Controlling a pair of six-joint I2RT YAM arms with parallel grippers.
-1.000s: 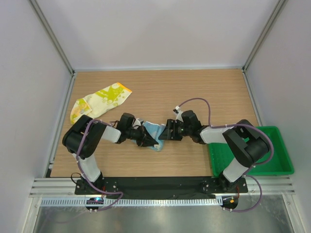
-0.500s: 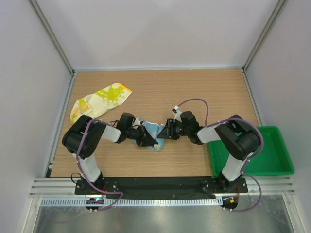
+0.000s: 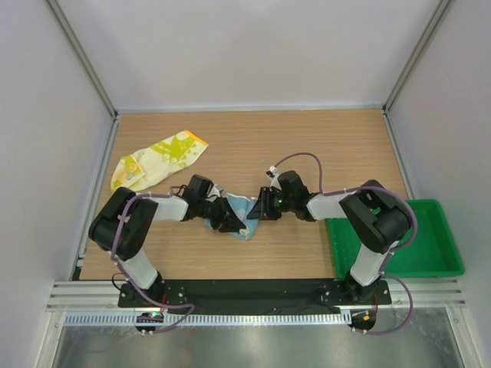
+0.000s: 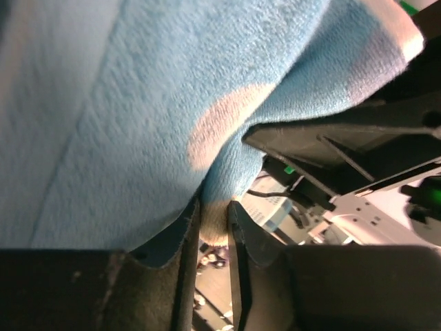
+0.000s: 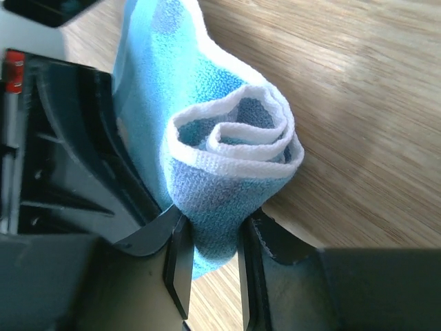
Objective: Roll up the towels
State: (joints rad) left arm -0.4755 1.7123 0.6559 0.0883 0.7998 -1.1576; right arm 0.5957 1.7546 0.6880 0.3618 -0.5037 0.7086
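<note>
Right gripper [image 5: 213, 231] has its jaws pressed in on the rolled blue towel [image 5: 227, 148]. Its wrist camera catches the spiral end, white hem coiled, resting on the wooden table [image 5: 358, 103]. Left gripper [image 4: 215, 215], jaws nearly together, pinches a fold of the same cloth, and that view is fabric up close with the other gripper at the right. From above, both arms meet mid-table, with the yellow towel [image 3: 157, 159] spread at far left and the green tray [image 3: 441, 249] on the right.
</note>
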